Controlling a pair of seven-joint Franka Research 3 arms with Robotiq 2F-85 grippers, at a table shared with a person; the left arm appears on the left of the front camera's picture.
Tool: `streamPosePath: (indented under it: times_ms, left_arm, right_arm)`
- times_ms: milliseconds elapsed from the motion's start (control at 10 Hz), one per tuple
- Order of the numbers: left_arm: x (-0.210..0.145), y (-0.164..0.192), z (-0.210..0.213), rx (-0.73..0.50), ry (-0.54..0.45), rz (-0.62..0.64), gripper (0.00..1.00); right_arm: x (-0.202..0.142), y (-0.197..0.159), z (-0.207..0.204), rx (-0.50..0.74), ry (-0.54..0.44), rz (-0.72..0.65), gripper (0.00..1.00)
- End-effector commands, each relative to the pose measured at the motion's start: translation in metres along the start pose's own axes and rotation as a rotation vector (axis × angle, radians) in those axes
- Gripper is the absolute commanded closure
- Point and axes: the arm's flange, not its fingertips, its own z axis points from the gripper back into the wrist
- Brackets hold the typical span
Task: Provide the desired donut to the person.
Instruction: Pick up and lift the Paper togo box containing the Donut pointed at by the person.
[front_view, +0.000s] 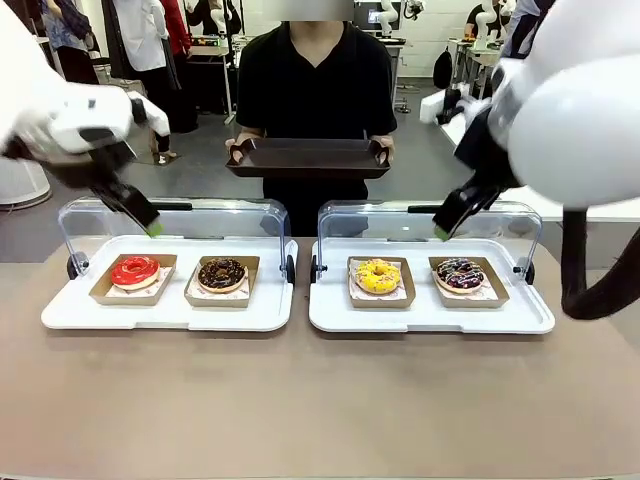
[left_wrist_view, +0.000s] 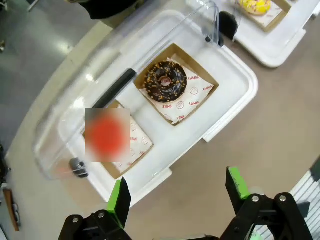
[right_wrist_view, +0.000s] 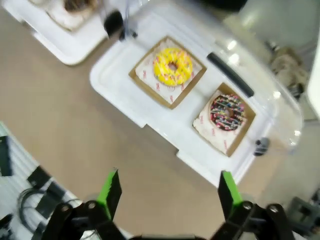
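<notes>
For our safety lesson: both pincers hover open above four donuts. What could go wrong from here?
The person holds the dark brown rectangular tray in both hands, pointing at nothing, so the wrong donut might get picked.
The open left pincer could squash the icing of the chocolate sprinkled donut.
The right pincer might knock the raised clear plastic lid.

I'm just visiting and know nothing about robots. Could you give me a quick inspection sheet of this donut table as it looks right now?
Surface: brown table with two white trays, clear lids open.
Job's things: red donut and chocolate donut in the left tray; yellow donut and dark sprinkled donut in the right tray; the person holds a brown tray.
Clutter: nothing seen.
Hands: left hand open, empty, raised near the left tray; right hand open, empty, raised near the right tray.
Cables: black cable loops from the right arm.
Surroundings: people and other tables behind.
</notes>
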Motion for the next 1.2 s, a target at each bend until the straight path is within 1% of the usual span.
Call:
streamPosePath:
  times_ms: [0, 100, 300, 400, 500, 600, 700, 800, 900, 1000, 1100]
  left_arm:
    - [0.006, 0.007, 0.02, 0.011, -0.009, -0.008, 0.0]
    - [0.0, 0.0, 0.0, 0.0, 0.0, 0.0, 0.0]
    - [0.0, 0.0, 0.0, 0.0, 0.0, 0.0, 0.0]
    - [0.004, 0.002, 0.019, 0.004, 0.002, -0.001, 0.0]
    - [-0.004, 0.028, 0.016, -0.151, -0.042, -0.016, 0.0]
    - [-0.014, 0.048, 0.022, -0.302, -0.095, -0.033, 0.0]
    - [-0.019, 0.072, 0.03, -0.426, -0.135, -0.085, 0.0]
    - [-0.027, 0.095, 0.034, -0.542, -0.17, -0.073, 0.0]
    - [-0.043, 0.114, 0.034, -0.641, -0.226, -0.056, 0.0]
    - [-0.058, 0.138, 0.033, -0.71, -0.252, -0.026, 0.0]
    - [-0.071, 0.156, 0.031, -0.711, -0.313, 0.006, 0.0]
  right_arm:
    - [0.011, 0.001, 0.009, -0.059, 0.026, -0.021, 0.0]
    - [0.0, 0.0, 0.0, 0.0, 0.0, 0.0, 0.0]
    - [0.0, 0.0, 0.0, 0.0, 0.0, 0.0, 0.0]
    - [0.005, 0.001, 0.014, -0.003, 0.008, -0.003, 0.0]
    - [-0.005, -0.031, 0.008, 0.184, -0.034, 0.043, 0.0]
    - [-0.017, -0.066, 0.006, 0.301, -0.093, 0.07, 0.0]
    - [-0.032, -0.104, 0.003, 0.429, -0.192, 0.071, 0.0]
    - [-0.048, -0.135, -0.004, 0.52, -0.285, 0.068, 0.0]
    - [-0.07, -0.159, -0.012, 0.594, -0.353, 0.09, 0.0]
    - [-0.09, -0.182, -0.017, 0.661, -0.428, 0.086, 0.0]
    - [-0.112, -0.202, -0.02, 0.698, -0.497, 0.04, 0.0]
